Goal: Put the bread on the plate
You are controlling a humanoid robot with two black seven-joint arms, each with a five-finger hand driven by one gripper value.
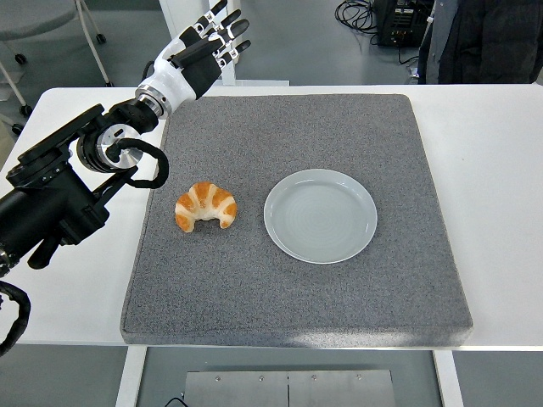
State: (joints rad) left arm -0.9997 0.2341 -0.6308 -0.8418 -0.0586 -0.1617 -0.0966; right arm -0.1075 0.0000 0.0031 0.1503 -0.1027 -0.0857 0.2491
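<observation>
Where the white table (501, 186) fills your view, you have a large grey felt-like mat (297, 280) laid squarely on it, covering most of the top and leaving bare white strips at left, right and along the far edge. Beyond the table you see a grey floor, the white leg of a stand (222, 42) at the far side, part of a chair (51, 25) at upper left, and a tangle of black cables (361, 13) by some dark equipment at the top. At upper right is some dark cloth (484, 38), just behind the table's far edge.

On the mat you have one container, a round pale grey-blue plate (321, 215), right of centre, with nothing on it. The bread (206, 206), a croissant with golden-brown and pale stripes, lies on the mat just left of the plate, apart from it, its curved back toward the far side.

Your left hand (202, 52) is raised above the mat's far-left corner, well apart from the bread. Its fingers (227, 24) are extended and loosely spread, holding nothing. The black left arm (68, 182) reaches in from the left edge over the bare table strip. You cannot see the right arm.
</observation>
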